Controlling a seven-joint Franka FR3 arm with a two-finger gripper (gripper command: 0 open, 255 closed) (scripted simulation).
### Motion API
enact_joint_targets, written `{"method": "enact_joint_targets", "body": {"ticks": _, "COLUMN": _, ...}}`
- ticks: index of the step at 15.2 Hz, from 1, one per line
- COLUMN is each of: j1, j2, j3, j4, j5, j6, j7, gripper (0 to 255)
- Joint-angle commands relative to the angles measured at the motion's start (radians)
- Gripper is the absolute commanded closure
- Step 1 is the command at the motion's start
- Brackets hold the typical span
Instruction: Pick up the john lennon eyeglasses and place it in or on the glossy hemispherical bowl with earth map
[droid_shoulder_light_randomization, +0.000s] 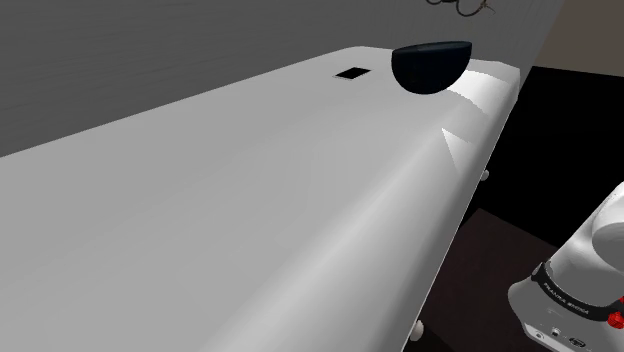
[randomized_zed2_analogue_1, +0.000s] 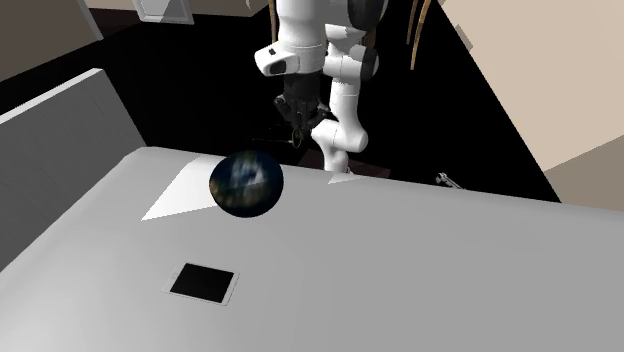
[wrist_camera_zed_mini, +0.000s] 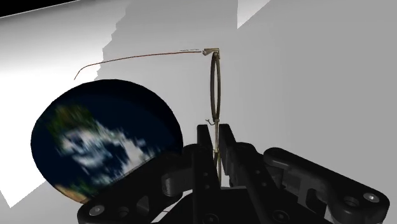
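Black fingers clamped on wire-rimmed eyeglasses | earth-map bowl near, on white table | temple lettering unreadable

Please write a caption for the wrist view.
Gripper holds the eyeglasses near the earth-map bowl.

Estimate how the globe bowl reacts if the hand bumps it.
The bowl appears to rest on its rounded underside on the white table, so a nudge would probably rock or tip it. Its smooth surface looks slippery, so it may also slide. It sits near the table edge; a push could drop it.
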Motion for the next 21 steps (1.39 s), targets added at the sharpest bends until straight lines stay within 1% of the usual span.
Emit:
{"method": "enact_joint_targets", "body": {"ticks": 1, "j1": -0.018, "j2": 0.041, "j3": -0.026, "j4": 0.047, "j5": -0.012, "j6": -0.004, "j7": -0.051, "gripper": 255}}
{"method": "enact_joint_targets", "body": {"ticks": 6, "j1": -0.068, "j2": 0.157, "j3": -0.086, "j4": 0.184, "j5": -0.029, "j6": -0.019, "j7": -0.168, "gripper": 255}}
{"method": "enact_joint_targets", "body": {"ticks": 11, "j1": -0.071, "j2": 0.084, "j3": -0.089, "j4": 0.010, "j5": -0.023, "j6": 0.081, "j7": -0.166, "gripper": 255}}
{"method": "enact_joint_targets", "body": {"ticks": 16, "j1": -0.072, "j2": 0.029, "j3": -0.091, "j4": -0.132, "j5": -0.019, "j6": 0.168, "j7": -0.164, "gripper": 255}}
{"method": "enact_joint_targets", "body": {"ticks": 19, "j1": -0.072, "j2": 0.002, "j3": -0.092, "j4": -0.206, "j5": -0.017, "j6": 0.216, "j7": -0.162, "gripper": 255}}
{"method": "enact_joint_targets", "body": {"ticks": 21, "j1": -0.072, "j2": 0.002, "j3": -0.092, "j4": -0.206, "j5": -0.017, "j6": 0.216, "j7": -0.162, "gripper": 255}}
